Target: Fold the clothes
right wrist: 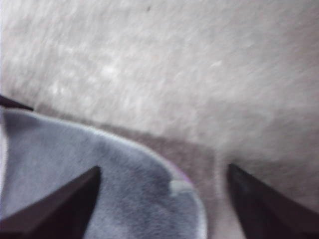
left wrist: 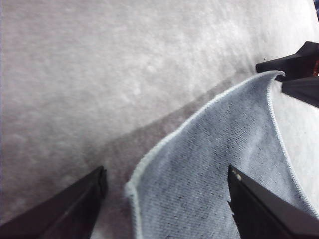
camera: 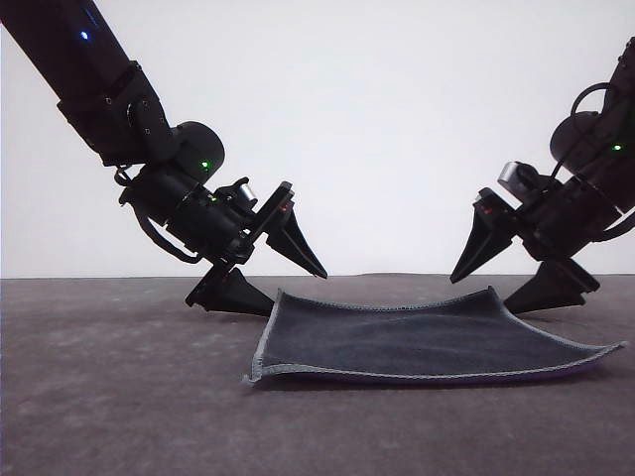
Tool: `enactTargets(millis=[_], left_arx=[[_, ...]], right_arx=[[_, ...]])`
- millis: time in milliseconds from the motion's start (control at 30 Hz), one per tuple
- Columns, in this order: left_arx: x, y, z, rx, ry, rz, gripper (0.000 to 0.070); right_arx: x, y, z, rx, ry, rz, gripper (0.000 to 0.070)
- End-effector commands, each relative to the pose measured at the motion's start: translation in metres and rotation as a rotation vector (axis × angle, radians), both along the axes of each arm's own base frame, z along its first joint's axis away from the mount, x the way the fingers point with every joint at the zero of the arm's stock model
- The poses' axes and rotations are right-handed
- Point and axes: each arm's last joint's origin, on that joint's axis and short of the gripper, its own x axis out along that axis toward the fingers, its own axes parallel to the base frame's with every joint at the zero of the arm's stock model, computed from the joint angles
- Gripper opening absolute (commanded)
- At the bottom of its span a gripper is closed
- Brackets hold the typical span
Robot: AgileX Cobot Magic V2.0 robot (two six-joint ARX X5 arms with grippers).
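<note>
**Fold not yet begun**

You have the small square dark grey cloth (camera: 417,337) lying flat, unfolded, on the grey tabletop (camera: 119,397). Your left hand (camera: 266,270) at its 10 o'clock corner and right hand (camera: 511,273) at 2 o'clock are spread wide, gripping nothing; every fold remains.

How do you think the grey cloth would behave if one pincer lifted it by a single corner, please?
The cloth would probably droop and fold on itself: it looks thin and already waves along its hem. It likely weighs little, since its corners curl up unsupported. The fuzzy weave suggests it should not slip easily between the left pincer fingers.
</note>
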Motion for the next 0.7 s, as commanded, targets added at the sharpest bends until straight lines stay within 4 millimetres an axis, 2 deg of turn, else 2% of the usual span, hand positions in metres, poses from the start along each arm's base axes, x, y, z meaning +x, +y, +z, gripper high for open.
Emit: enactTargets(millis=[0, 33, 67, 167, 200, 233, 433, 667], left_arx=[[0.003, -0.006, -0.01, 0.001, 0.025, -0.004, 0.0456], [0.003, -0.006, -0.01, 0.002, 0.026, -0.005, 0.0427], [0.003, -0.006, -0.01, 0.003, 0.027, -0.005, 0.0365], [0.003, -0.006, -0.01, 0.003, 0.026, -0.008, 0.0092], [0.003, -0.006, -0.01, 0.003, 0.025, -0.008, 0.0026], [0.003, -0.006, -0.01, 0.004, 0.023, -0.009, 0.0002], [0.001, -0.006, -0.011, 0.003, 0.036, -0.028, 0.0], [-0.004, 0.001, -0.012, -0.089, 0.156, -0.105, 0.0]], right_arx=[[0.005, 0.003, -0.007, 0.0, 0.004, 0.017, 0.0342], [0.005, 0.003, -0.007, 0.001, 0.004, 0.018, 0.0283], [0.005, 0.003, -0.007, 0.0, 0.003, 0.018, 0.0218], [0.005, 0.002, -0.007, -0.002, 0.001, 0.021, 0.003], [0.005, 0.002, -0.007, -0.002, 0.0, 0.022, 0.0], [0.005, 0.001, -0.007, -0.003, -0.001, 0.021, 0.0], [0.004, -0.005, -0.006, 0.025, -0.005, 0.035, 0.0], [-0.003, -0.019, 0.0, 0.119, 0.081, 0.104, 0.0]])
